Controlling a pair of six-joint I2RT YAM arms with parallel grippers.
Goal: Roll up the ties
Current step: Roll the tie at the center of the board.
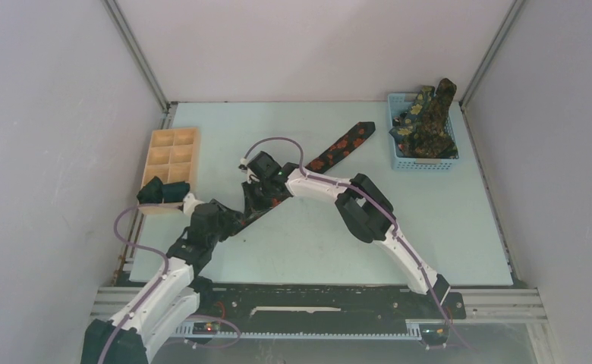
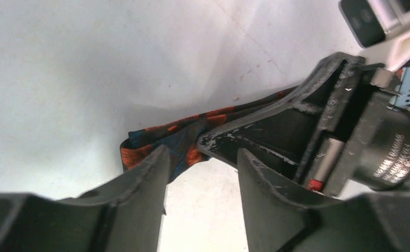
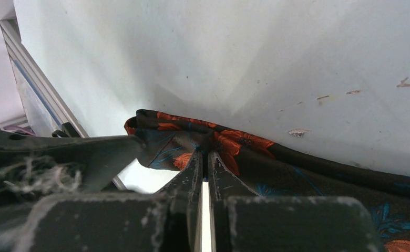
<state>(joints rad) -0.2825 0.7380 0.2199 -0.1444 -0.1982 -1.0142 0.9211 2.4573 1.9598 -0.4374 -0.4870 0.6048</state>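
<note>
A black tie with red-orange flowers (image 1: 346, 145) lies diagonally across the pale blue table. Its near end (image 2: 155, 139) is folded over. My right gripper (image 3: 205, 153) is shut on that folded end, with the fabric (image 3: 245, 144) pinched at its tips. It shows in the top view (image 1: 259, 193) close to my left gripper (image 1: 228, 220). My left gripper (image 2: 202, 157) is open, with bare table between its fingers. Its left fingertip (image 2: 158, 157) is at the tie's edge and its right one is beside the right gripper's fingers (image 2: 276, 126).
A blue mesh basket (image 1: 422, 161) at the back right holds several dark green ties with yellow flowers (image 1: 429, 114). A pale wooden compartment tray (image 1: 170, 155) stands at the left edge, with two dark bundles (image 1: 162, 190) at its near end. Grey walls enclose the table.
</note>
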